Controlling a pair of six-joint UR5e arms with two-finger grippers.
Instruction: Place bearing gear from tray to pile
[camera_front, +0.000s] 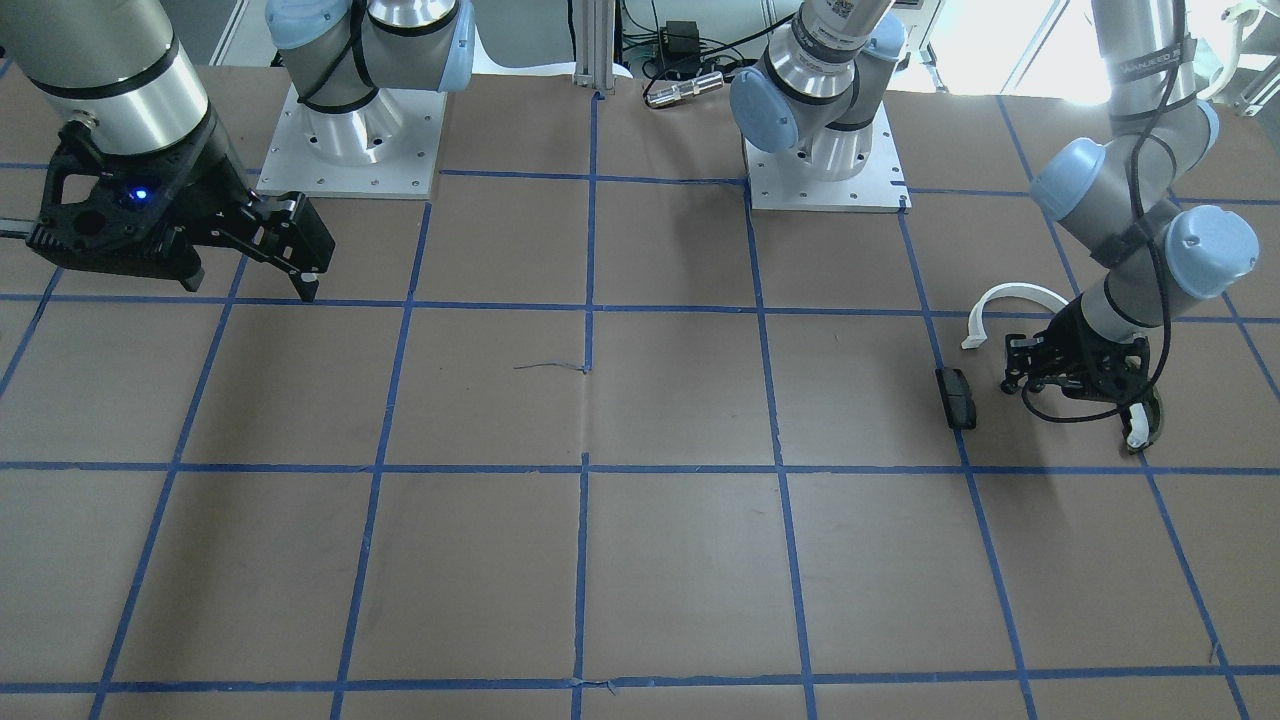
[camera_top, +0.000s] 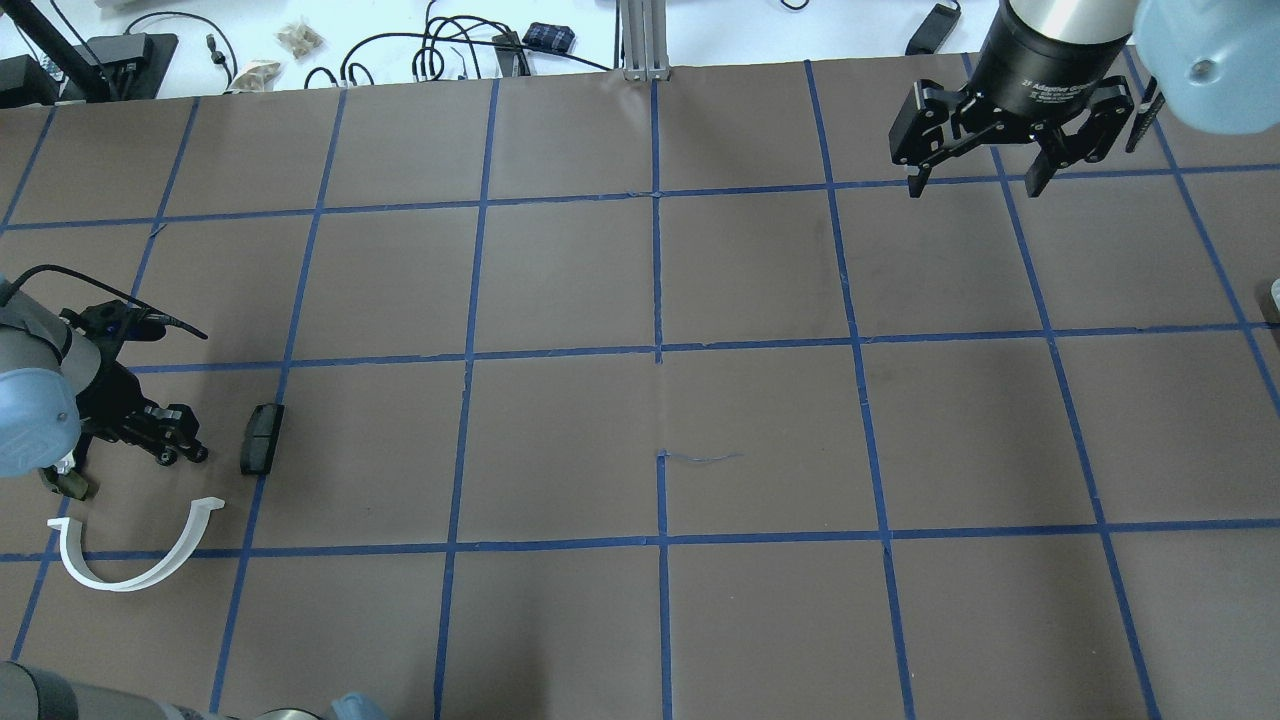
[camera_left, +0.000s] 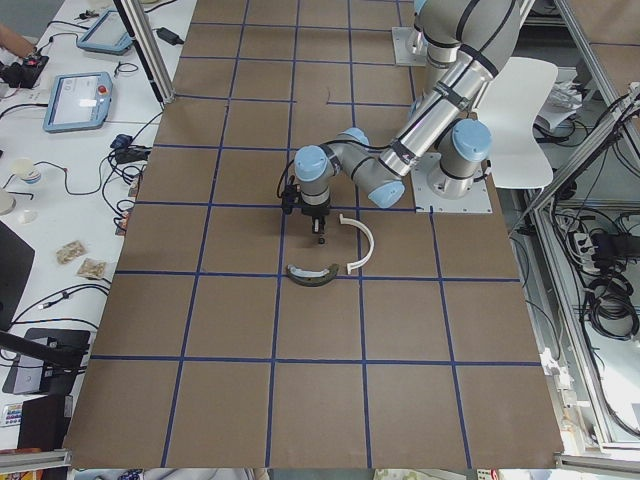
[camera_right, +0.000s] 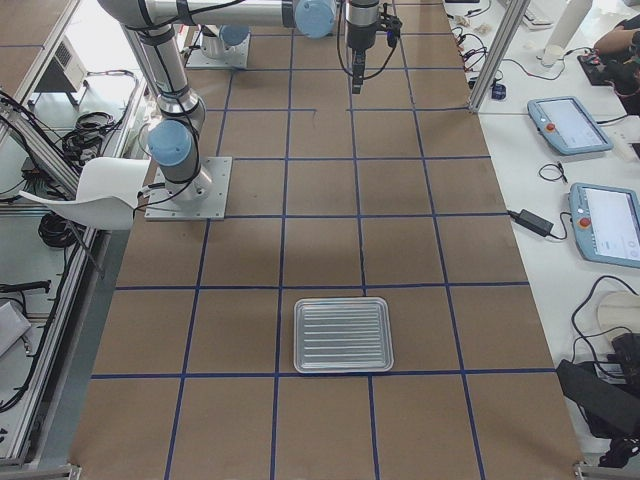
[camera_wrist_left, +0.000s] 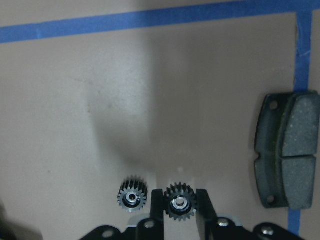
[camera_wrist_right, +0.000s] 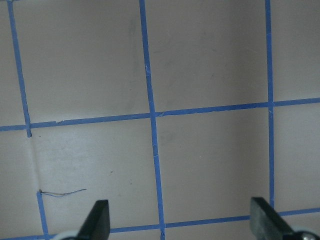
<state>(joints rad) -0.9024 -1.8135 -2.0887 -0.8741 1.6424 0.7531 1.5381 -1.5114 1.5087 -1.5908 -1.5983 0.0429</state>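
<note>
Clamping small black toothed metal gear (camera_wrist_left: 177, 204) at drop-off beside grey brake pad (camera_wrist_left: 287, 150), left gripper (camera_wrist_left: 179, 199) should release next; right gripper (camera_top: 975, 182) spread.

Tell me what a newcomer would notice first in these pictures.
The left gripper, low over the table's left end, pinches a small black gear, with a second gear lying right beside it. A white half-ring and a black pad lie close by. The right gripper hangs wide open above the table's right side.
</note>
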